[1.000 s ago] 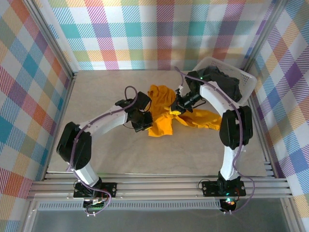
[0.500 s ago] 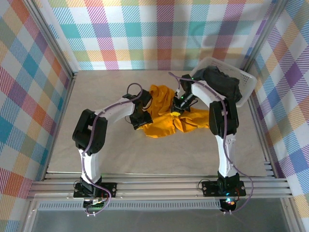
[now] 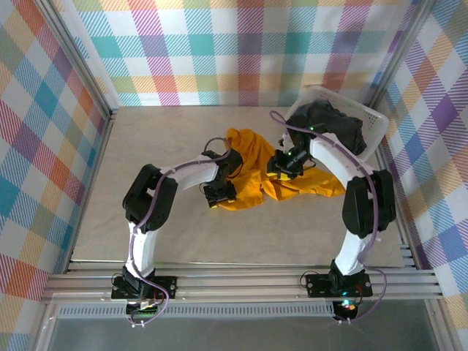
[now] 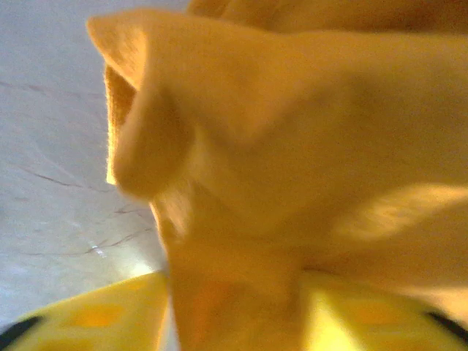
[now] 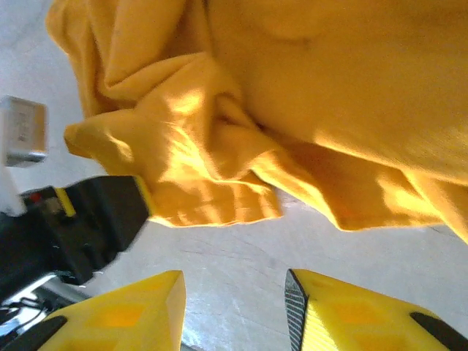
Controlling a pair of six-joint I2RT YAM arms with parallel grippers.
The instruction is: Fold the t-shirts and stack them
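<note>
The mustard-orange t-shirt lies crumpled in the middle of the table. My left gripper is at its lower left edge. In the left wrist view a fold of that shirt runs down between the yellow fingers and fills the gap of the left gripper. My right gripper hangs over the shirt's right part, open, with bare table between its fingertips; the shirt lies just ahead of it. The black t-shirt is bunched in the basket.
The white lattice basket stands tilted at the back right corner. The left arm's black wrist shows close to the right gripper. Checkered walls ring the table; bare tabletop lies to the left and in front.
The right gripper has let go of the shirt and opened, shifting slightly right. The left gripper moved down to the shirt's lower left edge, opened and is now closing on a fold.
</note>
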